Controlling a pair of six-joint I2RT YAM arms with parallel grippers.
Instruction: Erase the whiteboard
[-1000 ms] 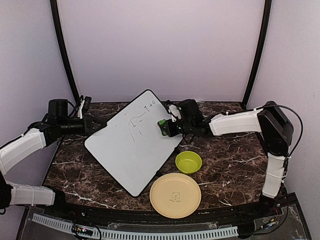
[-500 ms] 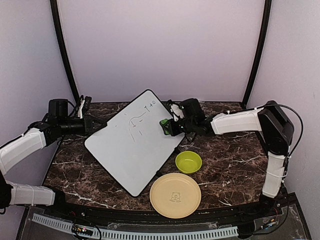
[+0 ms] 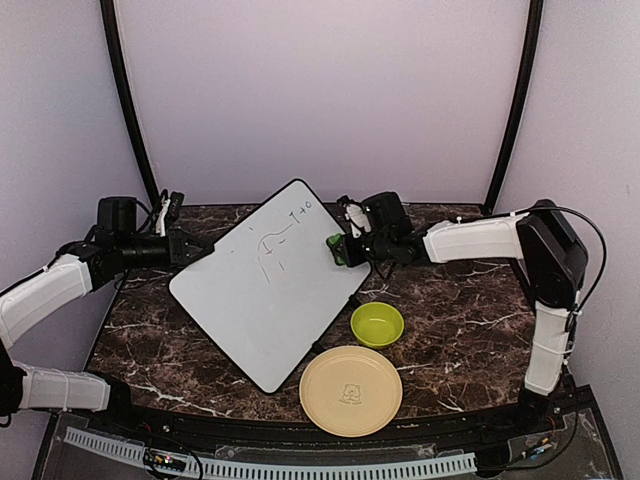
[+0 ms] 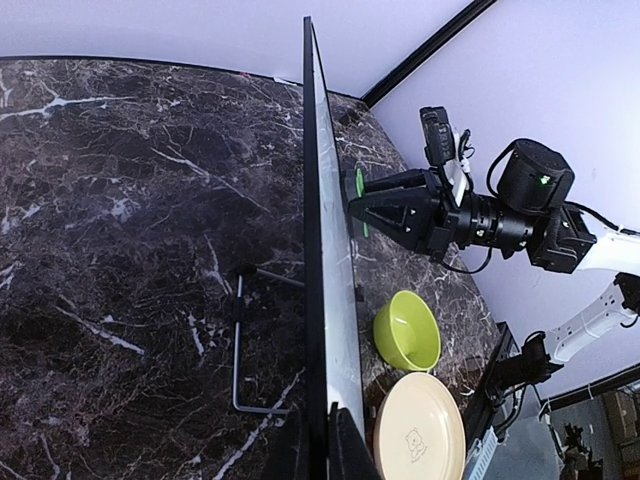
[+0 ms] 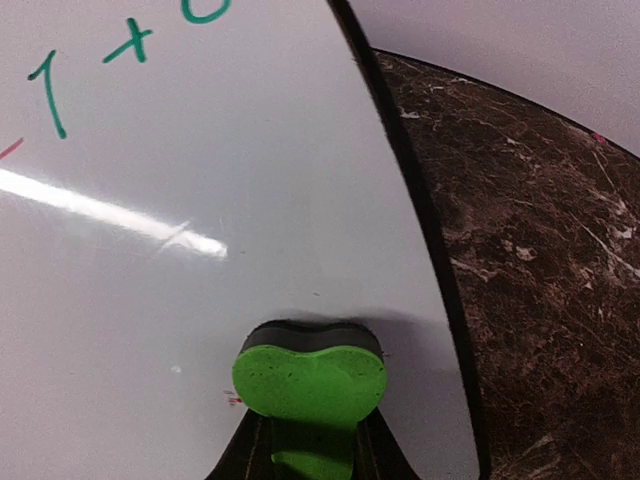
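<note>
Dark marble counter (image 3: 450,330) carries the whiteboard (image 3: 270,300), propped up at a tilt, centre-left, with green marker writing (image 5: 60,85) near its far corner. Grip: left fingers (image 3: 188,248) clenched on its left edge; right fingers (image 3: 346,250) grasp a green eraser (image 5: 310,380) pressed against the board's right side. Lime bowl (image 3: 377,324) and beige plate (image 3: 350,389) sit just beside its near-right edge.

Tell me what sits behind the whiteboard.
In the left wrist view, a thin wire stand rests on the marble table behind the whiteboard. From above the board covers most of it; whether the stand touches the board's back cannot be seen.
</note>
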